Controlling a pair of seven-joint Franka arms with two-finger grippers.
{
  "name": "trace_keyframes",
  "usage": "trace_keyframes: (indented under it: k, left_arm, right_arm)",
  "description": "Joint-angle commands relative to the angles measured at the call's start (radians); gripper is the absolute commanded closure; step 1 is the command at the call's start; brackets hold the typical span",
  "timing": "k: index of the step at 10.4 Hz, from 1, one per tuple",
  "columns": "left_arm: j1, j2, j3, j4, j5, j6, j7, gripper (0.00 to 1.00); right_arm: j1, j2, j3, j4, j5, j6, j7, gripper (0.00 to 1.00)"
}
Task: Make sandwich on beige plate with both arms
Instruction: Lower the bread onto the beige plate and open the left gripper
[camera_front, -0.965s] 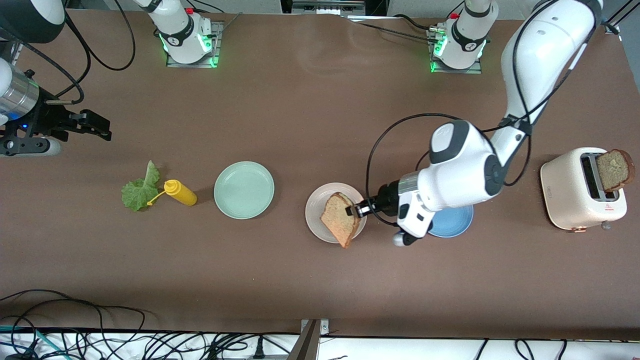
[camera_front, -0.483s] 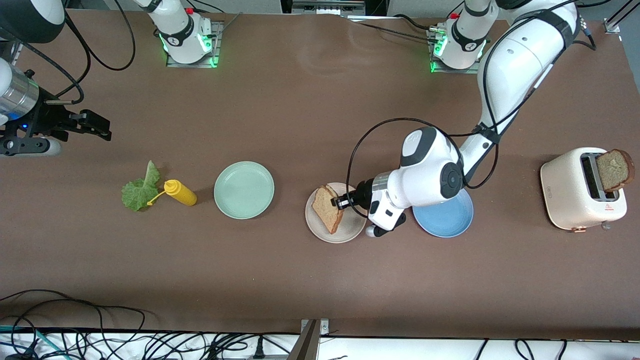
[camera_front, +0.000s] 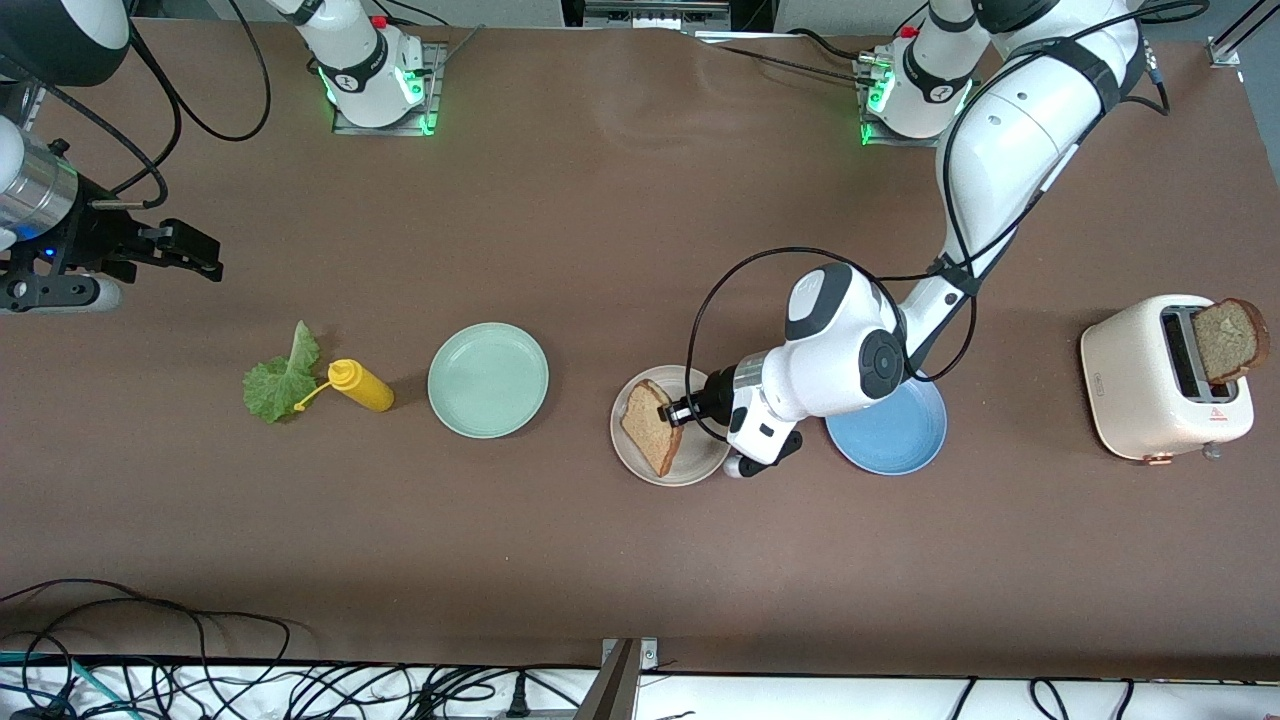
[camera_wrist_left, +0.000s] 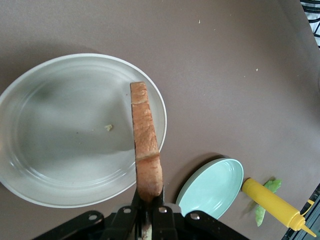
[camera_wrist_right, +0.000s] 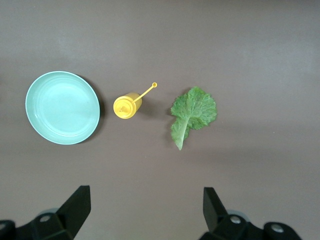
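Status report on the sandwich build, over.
Left gripper shut on bread slice over beige plate. Right gripper open, waiting above lettuce. Nothing in the way.

Blue plate (camera_front: 900, 440) – partly hidden under left arm (camera_front: 850, 350).

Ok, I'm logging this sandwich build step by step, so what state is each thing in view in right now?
Left gripper: shut on bread slice, over beige plate.
Bread slice: held on edge, over beige plate.
Beige plate: bare apart from a crumb.
Right gripper: open, waiting above the lettuce end.
Lettuce leaf: flat on table.
Mustard bottle: lying down, cap off.
Mint plate: bare.
Toaster: second slice sticking out.
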Motion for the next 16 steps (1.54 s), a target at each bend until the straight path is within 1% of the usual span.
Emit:
trace_keyframes:
  k: [1, 3, 4, 5, 6, 7, 10, 12, 14, 15, 16]
  left_arm:
    - [-0.014, -0.006, 0.015, 0.005, -0.025, 0.010, 0.025, 0.72]
    - [-0.005, -0.010, 0.015, 0.005, -0.022, -0.003, 0.022, 0.39]
    - [0.000, -0.013, 0.017, 0.004, -0.021, -0.012, 0.023, 0.25]
    - [0.000, -0.019, 0.029, 0.005, -0.001, -0.048, 0.025, 0.16]
    - [0.004, -0.022, 0.029, 0.005, 0.077, -0.106, 0.043, 0.06]
    - [0.015, -0.022, 0.027, 0.008, 0.138, -0.151, 0.052, 0.00]
    - [0.043, -0.039, 0.027, 0.019, 0.150, -0.260, 0.123, 0.00]
    - [0.082, -0.073, 0.024, 0.027, 0.151, -0.323, 0.166, 0.00]
    - [0.121, -0.151, 0.033, 0.028, 0.174, -0.410, 0.198, 0.00]
    - [0.156, -0.204, 0.027, 0.028, 0.247, -0.459, 0.204, 0.00]
    - [0.190, -0.249, 0.023, 0.028, 0.286, -0.513, 0.209, 0.00]
  right_arm:
    - [-0.003, -0.001, 0.003, 0.010, -0.006, -0.010, 0.009, 0.00]
    - [-0.003, -0.001, 0.001, 0.010, -0.006, -0.010, 0.009, 0.00]
    - [-0.004, -0.001, 0.001, 0.010, -0.006, -0.010, 0.009, 0.00]
    - [-0.004, -0.001, 0.001, 0.010, -0.006, -0.010, 0.009, 0.00]
    - [-0.004, -0.001, 0.003, 0.010, -0.006, -0.010, 0.009, 0.00]
    - [-0.004, -0.001, 0.001, 0.010, -0.006, -0.010, 0.009, 0.00]
    - [-0.004, -0.001, 0.003, 0.010, -0.006, -0.010, 0.009, 0.00]
    - [-0.004, -0.001, 0.001, 0.010, -0.006, -0.010, 0.009, 0.00]
    - [-0.004, -0.001, 0.001, 0.010, -0.006, -0.010, 0.009, 0.00]
    - [-0.004, -0.001, 0.001, 0.010, -0.006, -0.010, 0.009, 0.00]
    - [-0.004, -0.001, 0.001, 0.010, -0.006, -0.010, 0.009, 0.00]
